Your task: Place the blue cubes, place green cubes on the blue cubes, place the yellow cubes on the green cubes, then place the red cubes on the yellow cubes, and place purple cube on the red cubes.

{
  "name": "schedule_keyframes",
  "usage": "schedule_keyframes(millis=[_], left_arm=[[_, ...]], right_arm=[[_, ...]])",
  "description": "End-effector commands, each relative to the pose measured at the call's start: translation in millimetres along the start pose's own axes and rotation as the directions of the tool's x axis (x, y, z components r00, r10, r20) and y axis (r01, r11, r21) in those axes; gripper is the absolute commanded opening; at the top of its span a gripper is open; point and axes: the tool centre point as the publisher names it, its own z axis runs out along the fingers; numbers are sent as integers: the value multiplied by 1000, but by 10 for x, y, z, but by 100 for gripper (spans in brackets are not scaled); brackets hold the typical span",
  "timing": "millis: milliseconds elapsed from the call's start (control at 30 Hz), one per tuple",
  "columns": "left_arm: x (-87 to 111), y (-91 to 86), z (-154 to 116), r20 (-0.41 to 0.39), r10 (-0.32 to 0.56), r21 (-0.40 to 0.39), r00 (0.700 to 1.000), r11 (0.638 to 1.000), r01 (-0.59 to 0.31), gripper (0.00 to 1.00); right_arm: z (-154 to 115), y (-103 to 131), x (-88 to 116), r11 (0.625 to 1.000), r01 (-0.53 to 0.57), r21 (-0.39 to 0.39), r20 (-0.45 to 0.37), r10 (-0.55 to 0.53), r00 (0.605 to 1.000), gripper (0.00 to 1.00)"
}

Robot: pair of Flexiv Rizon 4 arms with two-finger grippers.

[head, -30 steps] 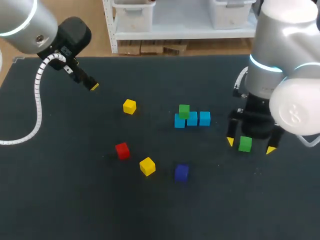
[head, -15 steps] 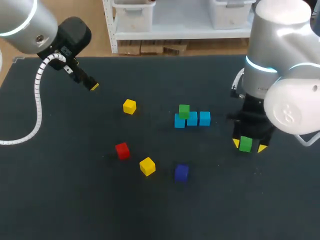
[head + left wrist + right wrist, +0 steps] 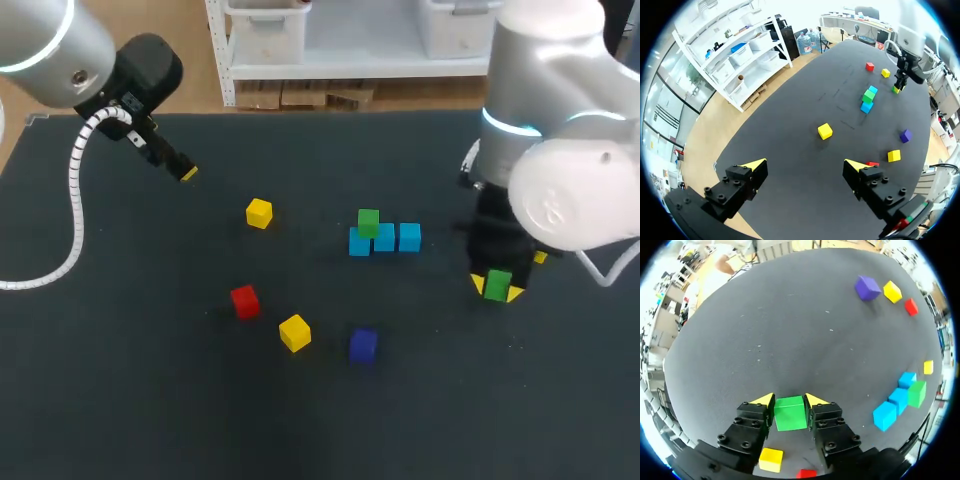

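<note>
My right gripper (image 3: 497,289) (image 3: 789,400) is shut on a green cube (image 3: 497,284) (image 3: 790,413), low over the table to the right of the blue row. Three blue cubes (image 3: 384,238) (image 3: 899,397) lie side by side, and another green cube (image 3: 368,222) (image 3: 916,392) sits across the left and middle ones. Loose on the table are two yellow cubes (image 3: 259,212) (image 3: 294,332), a red cube (image 3: 244,300) and a purple cube (image 3: 362,344). My left gripper (image 3: 185,172) (image 3: 805,167) hangs open and empty over the far left of the table.
A further yellow cube (image 3: 540,257) (image 3: 771,460) and a red cube (image 3: 806,473) lie close behind my right gripper, mostly hidden by the arm in the head view. A white cable (image 3: 75,210) trails from the left arm.
The right gripper's fingers have closed from wide open onto the green cube, and the right arm has shifted slightly. The left arm has not moved.
</note>
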Motion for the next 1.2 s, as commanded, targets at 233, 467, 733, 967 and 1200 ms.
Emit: schedule_keyframes(millis=[233,467,733,967,1200], left_arm=[[-4,17,7,0,3,4,1000,1000,-3,100],[-4,17,7,0,3,4,1000,1000,-3,100],[-4,17,7,0,3,4,1000,1000,-3,100],[-4,17,7,0,3,4,1000,1000,-3,100],[-4,17,7,0,3,4,1000,1000,-3,100]], right_arm=[[-285,-123,10,973,-230,31,70,227,971,0],[-429,-202,36,901,-432,-35,131,433,892,0],[-436,-268,158,812,-581,-50,147,581,800,0],[-93,-345,409,702,-710,-50,70,712,699,0],[12,-407,605,603,-797,18,118,791,601,0]])
